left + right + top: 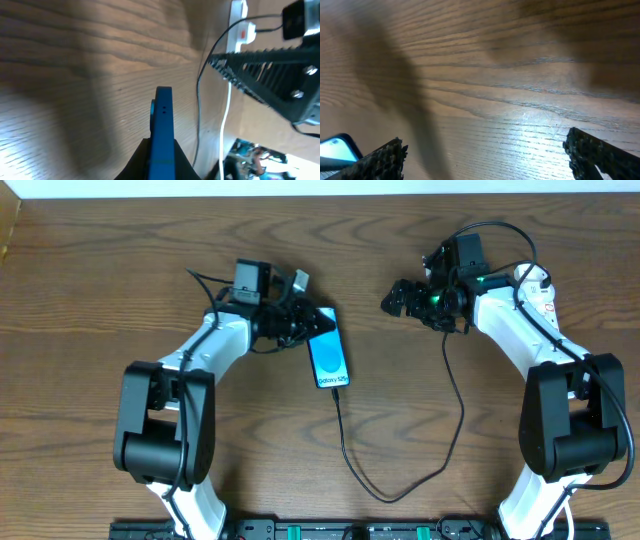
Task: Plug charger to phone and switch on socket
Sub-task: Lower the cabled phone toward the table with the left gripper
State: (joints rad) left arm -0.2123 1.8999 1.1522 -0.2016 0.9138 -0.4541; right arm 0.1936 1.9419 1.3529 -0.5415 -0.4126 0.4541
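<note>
The phone [328, 356] is held above the table with its blue screen up. In the left wrist view it shows edge-on [162, 120]. My left gripper [300, 326] is shut on its top end [161, 152]. The charger [400, 496], a thin black cable, meets the phone's lower edge, loops toward the front and runs up under my right gripper [402, 298]. It also shows in the left wrist view [198, 100]. The right gripper is open and empty above bare wood [485, 160], to the right of the phone. The socket [239, 25] is white with a red switch. In the overhead view my right arm hides part of it.
The socket's white cord [225, 125] runs toward the table's front. One toothed finger of my right gripper [265, 70] hangs in front of the socket. A corner of the phone [337, 147] shows at the right wrist view's left edge. Thick arm cables loop above the right wrist.
</note>
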